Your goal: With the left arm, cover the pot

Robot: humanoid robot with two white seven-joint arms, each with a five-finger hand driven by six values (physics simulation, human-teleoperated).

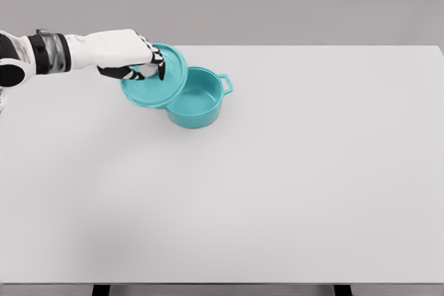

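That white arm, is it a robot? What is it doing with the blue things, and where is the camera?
Yes, it is a robot's arm, drawn by a computer program, not filmed in a real room. The camera sits on the robot's head and looks down at a white table. The left hand comes in from the left and grips a teal lid by its top. The lid is tilted and overlaps the left edge of a teal pot, which stands open on the table. So the pot is not covered yet. The other arm is not in the picture.
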